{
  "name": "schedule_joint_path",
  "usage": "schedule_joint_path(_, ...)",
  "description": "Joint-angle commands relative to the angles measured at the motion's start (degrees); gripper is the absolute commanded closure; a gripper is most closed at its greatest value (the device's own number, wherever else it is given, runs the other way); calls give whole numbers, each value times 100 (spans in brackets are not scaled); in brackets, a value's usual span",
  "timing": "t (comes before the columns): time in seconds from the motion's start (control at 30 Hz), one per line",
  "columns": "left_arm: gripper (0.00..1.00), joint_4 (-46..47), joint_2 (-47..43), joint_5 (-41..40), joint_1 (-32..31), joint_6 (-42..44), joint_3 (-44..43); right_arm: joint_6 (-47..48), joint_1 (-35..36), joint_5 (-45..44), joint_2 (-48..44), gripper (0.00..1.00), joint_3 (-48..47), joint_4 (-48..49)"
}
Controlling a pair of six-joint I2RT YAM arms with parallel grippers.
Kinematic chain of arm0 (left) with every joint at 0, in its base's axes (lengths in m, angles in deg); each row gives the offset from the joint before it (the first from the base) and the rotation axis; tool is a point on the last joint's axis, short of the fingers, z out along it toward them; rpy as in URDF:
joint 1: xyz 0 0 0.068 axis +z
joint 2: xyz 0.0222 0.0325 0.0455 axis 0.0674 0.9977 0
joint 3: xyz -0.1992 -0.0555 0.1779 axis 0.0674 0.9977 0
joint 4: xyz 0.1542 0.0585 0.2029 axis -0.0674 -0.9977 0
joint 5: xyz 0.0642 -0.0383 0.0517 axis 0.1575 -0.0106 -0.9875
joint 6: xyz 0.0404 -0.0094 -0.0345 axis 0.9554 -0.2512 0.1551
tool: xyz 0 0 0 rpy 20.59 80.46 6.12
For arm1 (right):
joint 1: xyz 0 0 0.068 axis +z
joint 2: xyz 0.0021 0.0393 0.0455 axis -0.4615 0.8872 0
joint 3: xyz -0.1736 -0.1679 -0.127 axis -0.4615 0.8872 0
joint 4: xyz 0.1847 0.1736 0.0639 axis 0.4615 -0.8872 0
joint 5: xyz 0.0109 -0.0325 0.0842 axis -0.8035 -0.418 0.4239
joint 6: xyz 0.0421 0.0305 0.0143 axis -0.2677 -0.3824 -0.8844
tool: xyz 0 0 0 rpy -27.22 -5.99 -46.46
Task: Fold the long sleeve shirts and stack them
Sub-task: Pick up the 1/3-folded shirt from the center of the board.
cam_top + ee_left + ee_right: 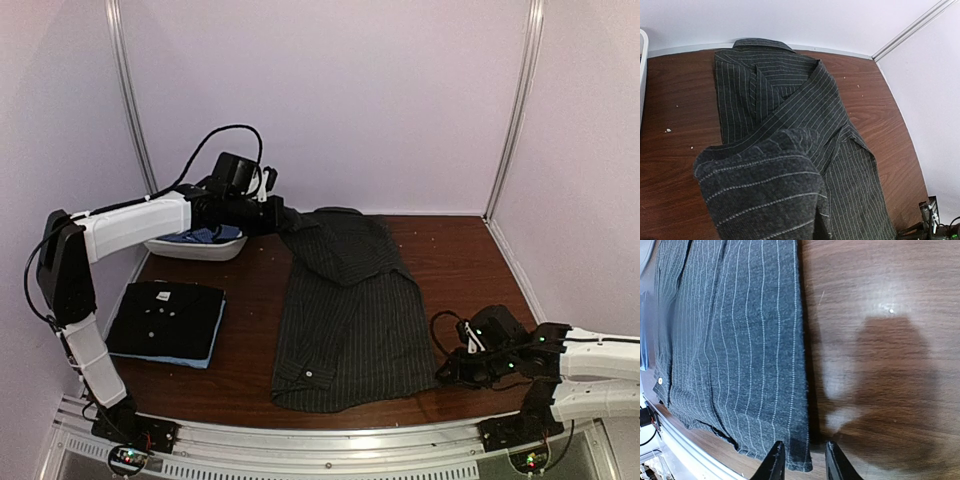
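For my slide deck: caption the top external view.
Left tool holds up part of the dark charcoal pinstriped cloth shirt; right tool sits at its near corner.

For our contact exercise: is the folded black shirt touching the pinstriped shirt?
Apart. The top view shows bare table between the folded black shirt and the pinstriped shirt.
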Motion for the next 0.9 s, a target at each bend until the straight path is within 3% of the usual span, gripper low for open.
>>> schedule_joint_path(0.0, 100, 431, 51, 65, 60, -8, -252, -325, 223, -156, 195, 72, 73, 443)
schedule_joint_path(0.1, 100, 446, 138, 62, 59, 6, -401, -415, 355, -157, 312, 77, 119, 660)
schedule_joint_path(0.27, 100, 733, 181, 67, 57, 86, -593, -447, 519, -420, 292, 99, -124, 412)
schedule_joint_path(0.6, 100, 989, 481, -347, 75, 654, -1893, -151, 962, -765, 531, 100, -1217, -39)
schedule_joint_path(0.87, 99, 928, 663, -544, 415, 887, -2400, 167, 1651, -586, 1603, 100, -1959, 775)
